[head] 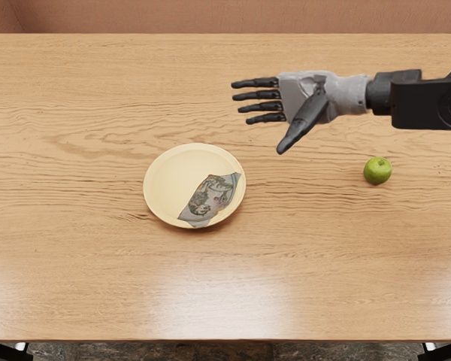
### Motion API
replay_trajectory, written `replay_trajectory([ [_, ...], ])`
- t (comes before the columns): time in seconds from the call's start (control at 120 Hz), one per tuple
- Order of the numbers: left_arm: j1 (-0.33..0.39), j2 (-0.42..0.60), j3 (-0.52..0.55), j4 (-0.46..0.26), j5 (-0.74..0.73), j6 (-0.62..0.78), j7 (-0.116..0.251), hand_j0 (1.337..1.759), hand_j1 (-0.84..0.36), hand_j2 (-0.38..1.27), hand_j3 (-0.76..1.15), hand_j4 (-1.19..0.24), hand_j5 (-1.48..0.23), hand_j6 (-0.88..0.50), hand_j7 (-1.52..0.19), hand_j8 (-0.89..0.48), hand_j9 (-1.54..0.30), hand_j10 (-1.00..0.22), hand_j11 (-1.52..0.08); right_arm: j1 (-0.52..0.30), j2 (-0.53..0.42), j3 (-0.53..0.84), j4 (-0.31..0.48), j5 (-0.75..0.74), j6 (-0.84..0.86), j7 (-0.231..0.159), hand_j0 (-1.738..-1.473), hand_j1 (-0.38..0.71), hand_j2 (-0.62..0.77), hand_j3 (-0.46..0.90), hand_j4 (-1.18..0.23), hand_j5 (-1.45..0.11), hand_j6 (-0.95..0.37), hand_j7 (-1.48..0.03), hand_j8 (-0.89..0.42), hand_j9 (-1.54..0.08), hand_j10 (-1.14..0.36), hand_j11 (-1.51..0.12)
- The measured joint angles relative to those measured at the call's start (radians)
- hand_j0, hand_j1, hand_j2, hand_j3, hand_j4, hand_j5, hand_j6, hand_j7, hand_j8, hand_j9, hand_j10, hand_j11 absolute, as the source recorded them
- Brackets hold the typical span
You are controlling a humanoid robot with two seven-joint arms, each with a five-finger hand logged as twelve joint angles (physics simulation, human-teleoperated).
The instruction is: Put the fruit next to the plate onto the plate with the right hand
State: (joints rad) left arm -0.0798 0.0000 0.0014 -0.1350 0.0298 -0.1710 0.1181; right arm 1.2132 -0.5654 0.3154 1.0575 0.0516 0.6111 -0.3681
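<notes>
The fingers [257, 95] of the right hand [304, 98] are released: four stretched flat and spread toward the left, the thumb angled down toward the near side, holding nothing. The hand hangs over the surface [75, 263], with its arm entering from the right edge.

The fruit, a small green apple [377, 170], sits on the surface to the right of the hand and nearer than it, well apart from the fingertips. It is also well apart from the plate [154, 180], which lies to the left.

The step in hand looks like the reach, and the palm is not yet over the fruit. To do it well, I judge the hand should draw toward the right and near side until the palm is above the apple. It should then lower with the thumb on one side and the fingers on the other, and close evenly. A round apple is likely to roll if one fingertip nudges it first, so the contact should be centred. The plate carries a patterned patch [210, 197] on its near right part; the bare cream area is a plain landing spot.
</notes>
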Motion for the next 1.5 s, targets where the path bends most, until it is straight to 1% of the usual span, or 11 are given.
replay_trajectory([
  [0.2,0.000,0.000,0.000,0.000,0.000,0.001,0.000,1.658,0.07,0.05,0.00,-0.23,-0.30,-0.23,-0.30,-0.23,-0.30,-0.23,-0.30,0.001,0.021,0.003,0.007,-0.026,0.000,0.000,-1.658,-0.31,-0.01,0.00,-0.03,-0.04,-0.03,-0.05,-0.03,-0.04,-0.03,-0.04],
  [0.283,0.000,0.000,0.000,0.000,0.000,0.001,0.000,1.658,0.07,0.05,0.00,-0.23,-0.30,-0.23,-0.30,-0.23,-0.30,-0.23,-0.30,0.013,0.010,0.011,0.023,-0.083,0.000,0.001,-1.658,-0.31,-0.01,0.00,-0.03,-0.04,-0.03,-0.05,-0.03,-0.04,-0.03,-0.04],
  [0.508,0.000,0.000,0.000,0.000,0.000,0.000,0.000,1.658,0.07,0.05,0.00,-0.23,-0.30,-0.23,-0.30,-0.23,-0.30,-0.23,-0.30,0.083,-0.245,0.018,0.232,-0.195,0.000,-0.009,-1.658,-0.31,-0.01,0.00,-0.04,-0.05,-0.03,-0.05,-0.03,-0.05,-0.03,-0.05],
  [0.583,0.000,0.000,0.000,0.000,0.000,0.000,0.000,1.658,0.07,0.05,0.00,-0.23,-0.30,-0.23,-0.30,-0.23,-0.30,-0.23,-0.30,0.094,-0.316,0.017,0.272,-0.210,0.000,-0.048,-1.658,-0.31,-0.01,0.00,-0.04,-0.05,-0.04,-0.05,-0.04,-0.05,-0.04,-0.05],
  [0.65,0.000,0.000,0.000,0.000,0.000,0.000,0.000,1.658,0.07,0.05,0.00,-0.23,-0.30,-0.23,-0.30,-0.23,-0.30,-0.23,-0.30,0.098,-0.367,0.012,0.292,-0.219,0.000,-0.100,-1.658,-0.31,-0.01,0.00,-0.04,-0.05,-0.04,-0.05,-0.04,-0.05,-0.04,-0.05],
  [0.717,0.000,0.000,0.000,0.000,0.000,0.000,0.000,1.658,0.07,0.05,0.00,-0.23,-0.30,-0.23,-0.30,-0.23,-0.30,-0.23,-0.30,0.100,-0.398,0.002,0.307,-0.245,-0.008,-0.154,-1.658,-0.31,-0.01,0.00,-0.04,-0.05,-0.04,-0.05,-0.04,-0.05,-0.04,-0.05],
  [0.775,0.000,0.000,0.000,0.000,0.000,0.000,0.000,1.658,0.07,0.05,0.00,-0.23,-0.30,-0.23,-0.30,-0.23,-0.30,-0.23,-0.30,0.101,-0.413,-0.010,0.315,-0.283,-0.032,-0.183,-1.658,-0.31,-0.01,0.00,-0.04,-0.05,-0.04,-0.05,-0.04,-0.05,-0.04,-0.05],
  [1.008,0.000,0.000,0.000,0.000,0.000,0.000,0.000,1.658,0.07,0.05,0.00,-0.23,-0.30,-0.23,-0.30,-0.23,-0.30,-0.23,-0.30,0.121,-0.418,-0.047,0.375,-0.420,-0.223,-0.234,-1.658,-0.30,-0.01,0.00,-0.04,-0.05,-0.04,-0.05,-0.04,-0.05,-0.04,-0.05],
  [1.117,0.000,0.000,0.000,0.000,0.000,0.000,0.000,1.658,0.07,0.05,0.00,-0.23,-0.30,-0.23,-0.30,-0.23,-0.30,-0.23,-0.30,0.173,-0.408,-0.148,0.417,-0.440,-0.376,-0.240,-1.658,-0.30,-0.01,0.00,-0.04,-0.05,-0.04,-0.05,-0.04,-0.05,-0.04,-0.05],
  [1.25,0.000,0.000,0.000,0.000,0.000,0.000,0.000,1.658,0.07,0.05,0.00,-0.23,-0.30,-0.23,-0.30,-0.23,-0.30,-0.23,-0.30,0.229,-0.348,-0.286,0.444,-0.458,-0.565,-0.242,-1.658,-0.30,-0.01,0.00,-0.04,-0.05,-0.04,-0.05,-0.04,-0.05,-0.04,-0.05],
  [1.5,0.000,0.000,0.000,0.000,0.000,0.000,0.000,1.658,0.07,0.05,0.00,-0.23,-0.30,-0.23,-0.30,-0.23,-0.30,-0.23,-0.30,0.234,-0.286,-0.401,0.483,-0.465,-0.795,-0.243,-1.658,-0.30,-0.01,0.00,-0.04,-0.05,-0.04,-0.05,-0.04,-0.05,-0.04,-0.05],
])
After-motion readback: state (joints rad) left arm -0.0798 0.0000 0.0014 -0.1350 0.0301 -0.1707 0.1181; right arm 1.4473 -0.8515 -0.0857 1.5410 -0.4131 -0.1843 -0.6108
